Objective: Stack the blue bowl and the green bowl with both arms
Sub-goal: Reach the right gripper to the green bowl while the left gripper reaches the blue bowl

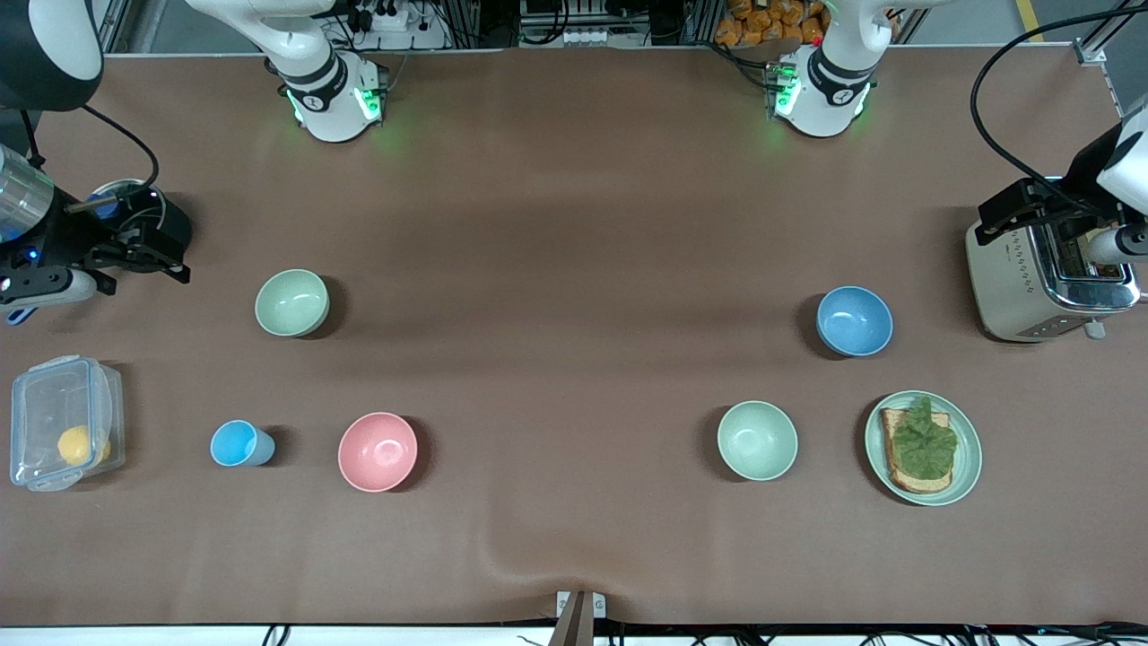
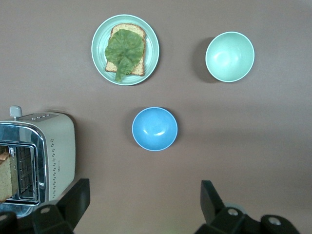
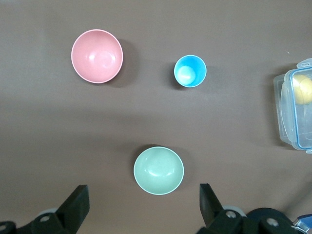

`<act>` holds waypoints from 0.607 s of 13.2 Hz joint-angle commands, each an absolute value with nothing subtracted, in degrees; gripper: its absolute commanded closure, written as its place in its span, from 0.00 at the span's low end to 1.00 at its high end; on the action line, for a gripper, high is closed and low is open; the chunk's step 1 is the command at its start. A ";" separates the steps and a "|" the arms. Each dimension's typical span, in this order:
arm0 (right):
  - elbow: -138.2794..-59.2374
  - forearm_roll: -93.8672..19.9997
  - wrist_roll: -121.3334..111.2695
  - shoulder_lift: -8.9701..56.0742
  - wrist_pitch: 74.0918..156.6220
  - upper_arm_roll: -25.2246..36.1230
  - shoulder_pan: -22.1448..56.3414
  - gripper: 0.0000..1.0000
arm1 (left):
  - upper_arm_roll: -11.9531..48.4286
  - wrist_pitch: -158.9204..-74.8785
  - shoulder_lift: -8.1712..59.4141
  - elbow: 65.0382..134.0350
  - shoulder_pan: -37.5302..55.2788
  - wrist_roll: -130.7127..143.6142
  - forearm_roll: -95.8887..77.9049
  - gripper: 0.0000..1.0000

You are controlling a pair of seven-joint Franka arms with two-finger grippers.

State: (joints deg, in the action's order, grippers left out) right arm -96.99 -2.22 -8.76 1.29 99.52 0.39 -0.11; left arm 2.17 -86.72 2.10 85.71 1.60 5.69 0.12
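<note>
The blue bowl (image 1: 854,320) stands toward the left arm's end of the table, beside the toaster; it also shows in the left wrist view (image 2: 154,128). The sage green bowl (image 1: 291,302) stands toward the right arm's end; it also shows in the right wrist view (image 3: 158,170). Both are upright and empty. My left gripper (image 1: 997,220) (image 2: 145,200) is open and empty, high over the toaster. My right gripper (image 1: 166,244) (image 3: 143,200) is open and empty, high over the table's edge at the right arm's end.
A paler mint bowl (image 1: 757,440) and a mint plate with toast and lettuce (image 1: 960,471) lie nearer the camera than the blue bowl. A toaster (image 1: 1022,287) stands beside it. A pink bowl (image 1: 378,451), a light-blue cup (image 1: 240,443) and a clear lidded box (image 1: 63,433) lie nearer than the green bowl.
</note>
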 commanded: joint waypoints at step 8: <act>-97.21 -2.55 -8.61 2.45 98.00 0.53 -0.61 0.00 | 2.29 -86.40 4.13 85.87 1.49 5.27 -0.53 0.00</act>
State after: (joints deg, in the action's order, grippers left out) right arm -97.19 -2.22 -8.73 1.58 98.71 0.49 -0.14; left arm 2.35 -86.64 2.70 85.92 1.63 5.68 0.12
